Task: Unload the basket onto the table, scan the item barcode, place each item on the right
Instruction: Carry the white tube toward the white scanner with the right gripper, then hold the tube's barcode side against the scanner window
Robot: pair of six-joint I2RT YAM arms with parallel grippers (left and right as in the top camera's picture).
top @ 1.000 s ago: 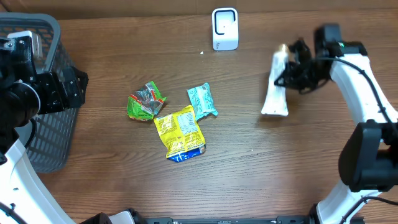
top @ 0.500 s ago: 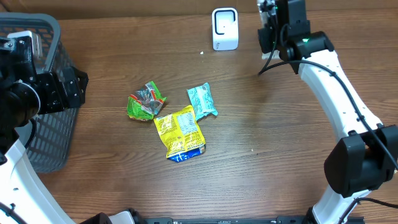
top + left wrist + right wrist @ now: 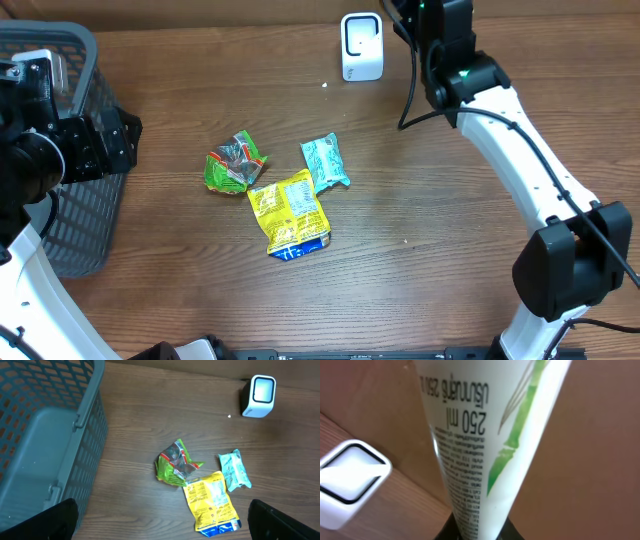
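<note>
Brown wood covers the table [image 3: 450,250] seen from above. A small white scanner box [image 3: 361,45] with a dark window stands at the far edge. A second ago the white plastic tube [image 3: 470,435] with the green leaf drawing was already held above the wood, to the right of the scanner box. Now that spot is bare. The right arm [image 3: 500,110] has swung up close beside the scanner box. So the tube is off the table and nearly ready to scan. A crinkly green packet [image 3: 235,162], a yellow packet [image 3: 290,210] and a pale blue packet [image 3: 324,162] lie in front of the scanner box and have not moved.

From the left wrist, the left claw [image 3: 162,520] is wide apart and holds nothing. A grey plastic basket [image 3: 45,420] sits far left of the scanner box.

From the right wrist, the right claw [image 3: 475,532] is clamped on one end of the tube. The tube fills the view, up and to the right of the scanner box. Small black print shows, but no barcode stripes, so the tube probably needs turning.
</note>
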